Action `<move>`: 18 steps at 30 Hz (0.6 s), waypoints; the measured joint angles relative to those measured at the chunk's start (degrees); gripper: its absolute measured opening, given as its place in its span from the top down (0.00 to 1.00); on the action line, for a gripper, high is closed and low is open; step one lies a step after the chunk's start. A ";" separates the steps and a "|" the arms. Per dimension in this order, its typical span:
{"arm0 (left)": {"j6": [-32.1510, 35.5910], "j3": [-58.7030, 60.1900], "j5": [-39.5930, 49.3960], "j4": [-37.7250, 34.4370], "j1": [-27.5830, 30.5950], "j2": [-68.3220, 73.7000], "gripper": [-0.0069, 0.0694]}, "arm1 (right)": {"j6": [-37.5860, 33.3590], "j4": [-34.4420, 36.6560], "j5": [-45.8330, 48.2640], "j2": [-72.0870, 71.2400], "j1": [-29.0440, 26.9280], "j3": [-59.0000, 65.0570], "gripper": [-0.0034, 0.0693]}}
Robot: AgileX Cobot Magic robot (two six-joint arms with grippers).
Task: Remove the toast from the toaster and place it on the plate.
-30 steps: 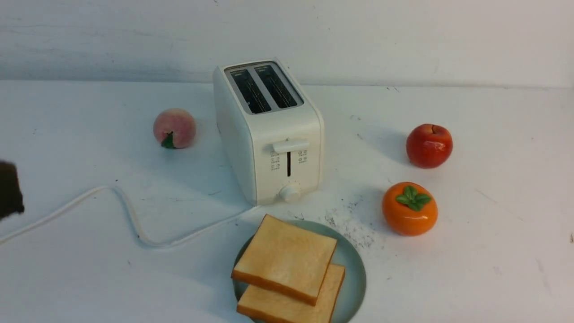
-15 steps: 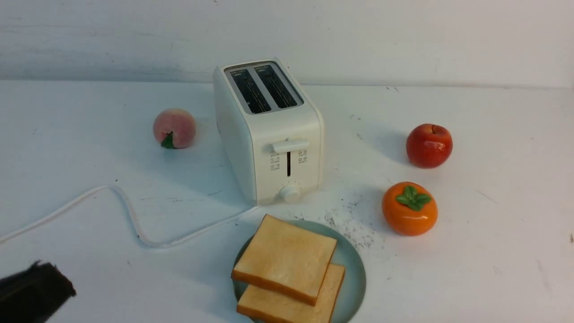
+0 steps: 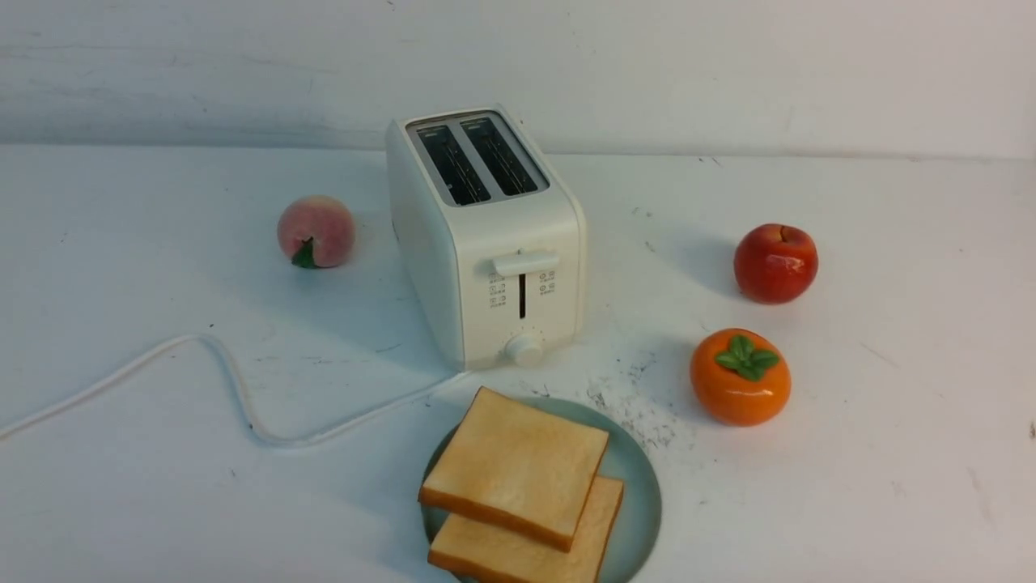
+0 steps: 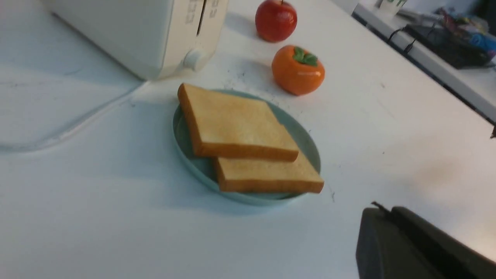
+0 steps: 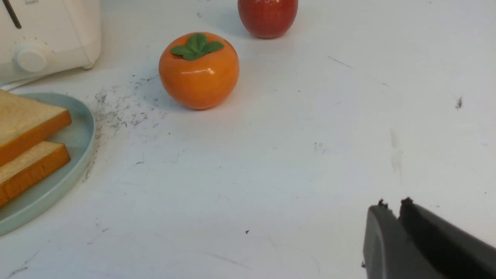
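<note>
Upper toast slice lies skewed over lower toast slice, both on the plate, just in front of the toaster.

Left gripper: jaws pressed together, empty, over bare table, well apart from the plate.

Right gripper: fingers all but touching, small notch at the tips, nothing held. It is well apart from the plate and the glossy orange persimmon.

Toaster: matte white, boxy, rounded edges. Both slots are dark with wire guides showing. Lever sits at the top of its track. The icon rows beside the track are too small to read.

Slices: square, golden, with a darker crust. Plate: smooth, pale blue-green, low rim.
</note>
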 joint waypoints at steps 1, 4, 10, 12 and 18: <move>0.00 0.49 0.48 0.00 0.00 0.00 0.90 | 0.00 0.00 0.00 0.00 0.00 0.00 0.87; 0.00 0.72 1.06 0.00 0.00 0.00 0.90 | 0.00 0.00 0.00 0.00 0.00 0.00 0.87; 0.00 1.86 1.02 1.55 0.00 -0.02 0.89 | 0.00 0.00 0.02 0.00 0.00 0.00 0.86; 0.00 2.84 0.21 2.74 0.06 -0.02 0.89 | 0.00 0.00 0.02 0.00 0.00 0.00 0.85; 0.14 4.85 -3.99 1.44 5.83 -0.02 0.89 | 0.00 0.00 0.02 0.00 0.00 0.00 0.85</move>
